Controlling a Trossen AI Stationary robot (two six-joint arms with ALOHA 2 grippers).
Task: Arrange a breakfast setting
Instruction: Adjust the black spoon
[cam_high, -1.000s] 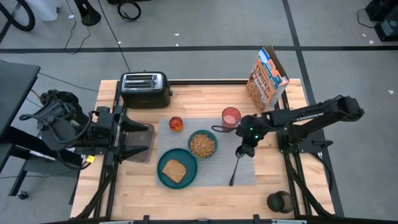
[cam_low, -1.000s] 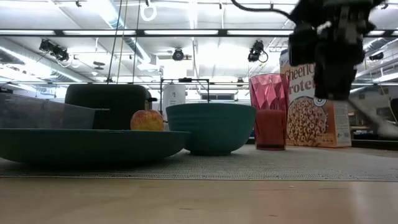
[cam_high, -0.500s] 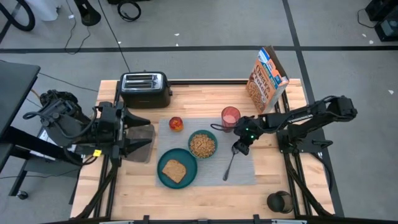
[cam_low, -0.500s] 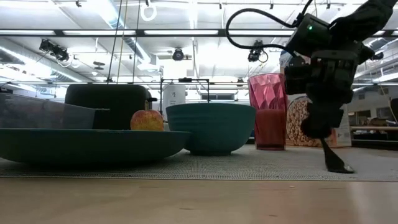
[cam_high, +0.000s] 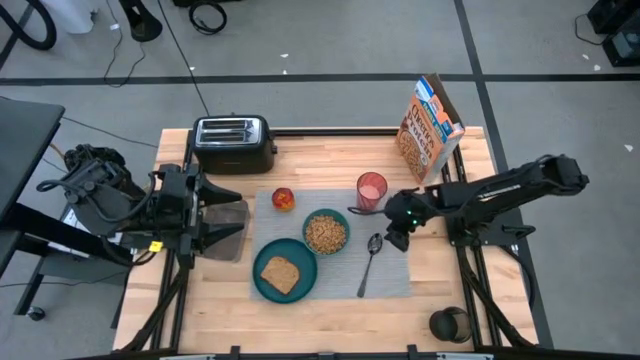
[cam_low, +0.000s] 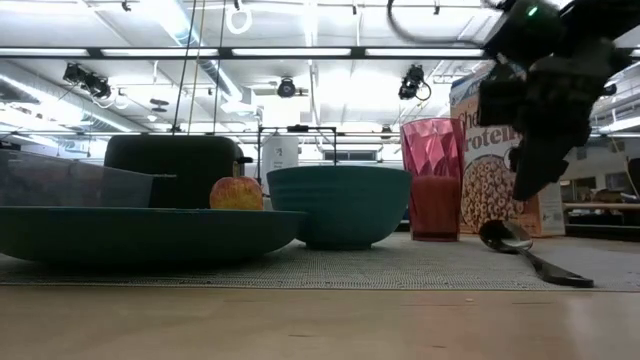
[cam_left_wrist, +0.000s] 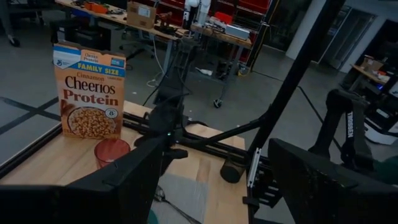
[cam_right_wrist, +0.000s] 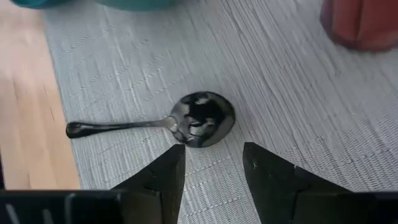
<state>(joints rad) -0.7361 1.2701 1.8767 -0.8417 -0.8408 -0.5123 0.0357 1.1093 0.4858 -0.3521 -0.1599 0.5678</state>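
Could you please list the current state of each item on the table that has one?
Metal spoon: lying flat on the grey ribbed placemat, released.
Round teal plate: holds a brown toast slice.
Teal bowl: filled with cereal.
Pink cup: upright, partly filled.
Red-orange fruit: resting on the placemat.
Cereal box: upright.
Black toaster: slots empty.
Right end effector: open, above the spoon's bowl.
Left end effector: open, idle.

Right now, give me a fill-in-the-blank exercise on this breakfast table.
1. The toast slice lies on the teal ____.
2. The spoon lies flat on the grey ____.
3. The right gripper hovers over the spoon's bowl end with its fingers ____.
4. The bowl holds ____.

Missing words: plate; placemat; open; cereal
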